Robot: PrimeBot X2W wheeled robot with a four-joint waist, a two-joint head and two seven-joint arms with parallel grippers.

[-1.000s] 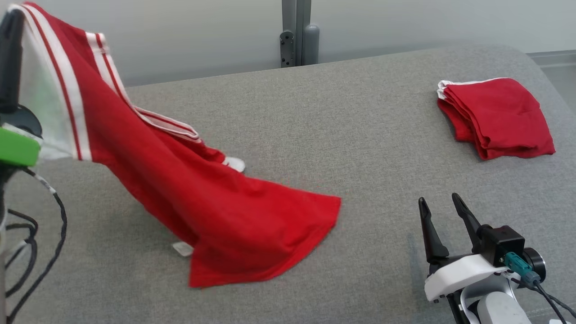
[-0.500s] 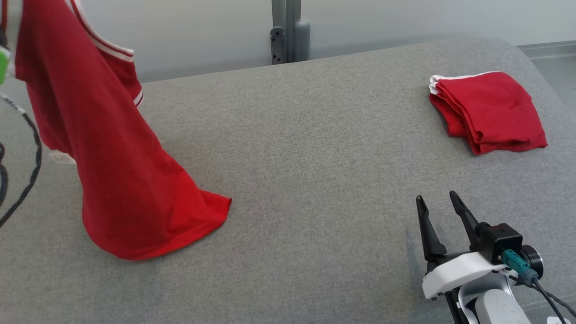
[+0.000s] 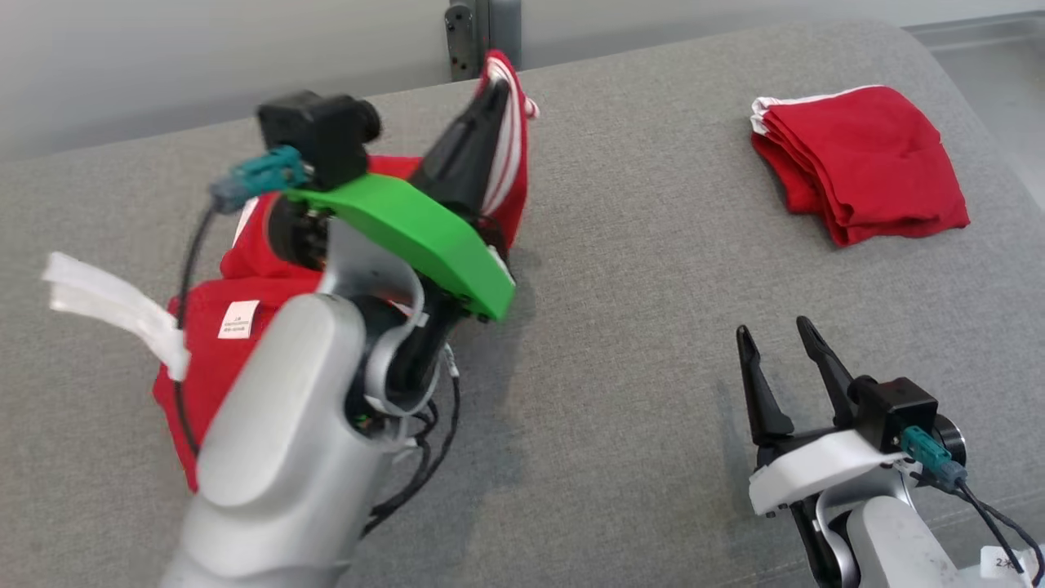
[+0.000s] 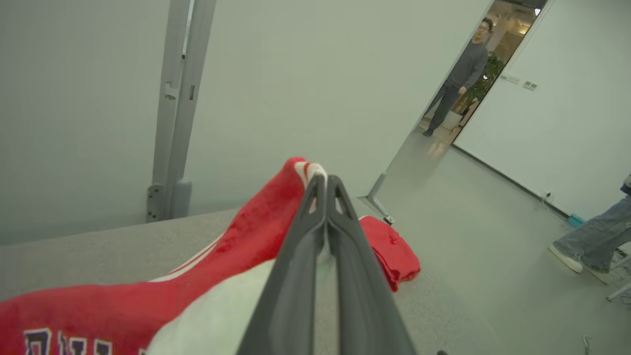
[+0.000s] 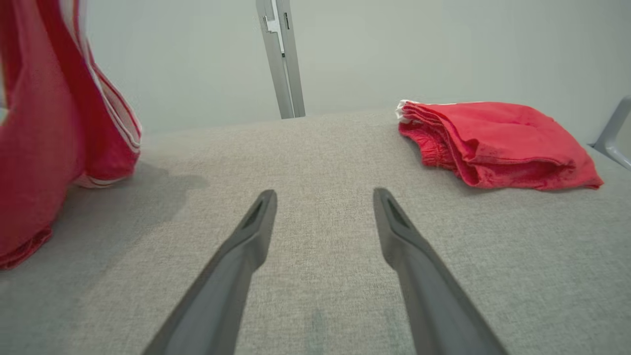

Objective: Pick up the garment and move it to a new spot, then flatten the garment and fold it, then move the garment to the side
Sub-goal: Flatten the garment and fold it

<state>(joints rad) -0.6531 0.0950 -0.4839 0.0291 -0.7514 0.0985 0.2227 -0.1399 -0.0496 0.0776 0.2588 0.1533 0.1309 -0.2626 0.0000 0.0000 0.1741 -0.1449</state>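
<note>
Garment [image 3: 204,359], soft, light, likely floppy, droops at eight o'clock from the left tool [image 3: 492,94] clamped on its striped edge; right tool [image 3: 774,328], apart, should take another edge.

Garment [image 3: 204,367]: was red, with white stripes along its trim, a white inner face, dark lettering [image 4: 64,340] edged in white, and a white label [image 3: 238,318].
Pile [image 3: 865,163], at the bench's far right corner: was red, white along one edge.
Bench [image 3: 637,269]: was plain grey weave.
Left gripper [image 3: 494,86]: had dark fingers on a green mount [image 3: 408,229].
Right gripper [image 3: 773,327]: had dark fingers on a white mount [image 3: 816,469].
Connectors [image 3: 255,175]: were teal.
Wall [image 4: 296,74]: was pale grey-green.
Post [image 5: 281,59]: was grey.
</note>
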